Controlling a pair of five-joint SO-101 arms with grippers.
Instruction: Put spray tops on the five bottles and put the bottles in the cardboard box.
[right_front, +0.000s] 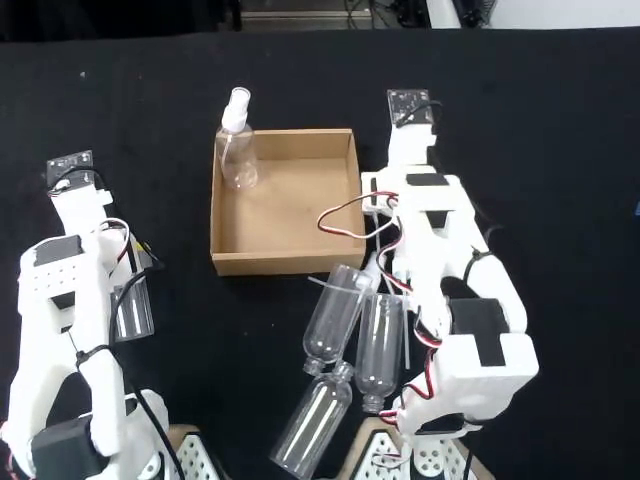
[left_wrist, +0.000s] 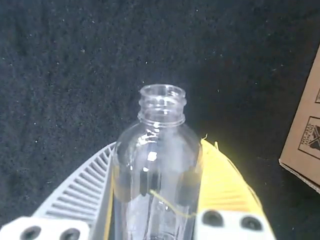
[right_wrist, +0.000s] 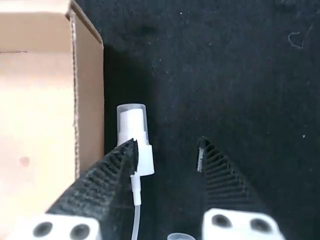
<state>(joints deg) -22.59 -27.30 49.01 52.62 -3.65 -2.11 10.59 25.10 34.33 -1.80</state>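
My left gripper (left_wrist: 160, 150) is shut on a clear bottle (left_wrist: 159, 165) with a bare, uncapped neck; the same bottle (right_front: 133, 305) hangs by the left arm, left of the cardboard box (right_front: 285, 255). My right gripper (right_wrist: 166, 145) stands open just outside the box's right wall (right_wrist: 85, 100). A white spray top (right_wrist: 134, 137) with its tube lies against one finger, on the box side of the gap. One bottle fitted with a spray top (right_front: 238, 150) stands in the box's far left corner. Three uncapped bottles (right_front: 337, 310) (right_front: 381, 342) (right_front: 312, 420) lie in front of the box.
Black cloth covers the table. The right arm (right_front: 430, 215) reaches along the box's right side, with red and white cables looping near the box's front right corner. A corner of the box (left_wrist: 305, 135) shows in the left wrist view.
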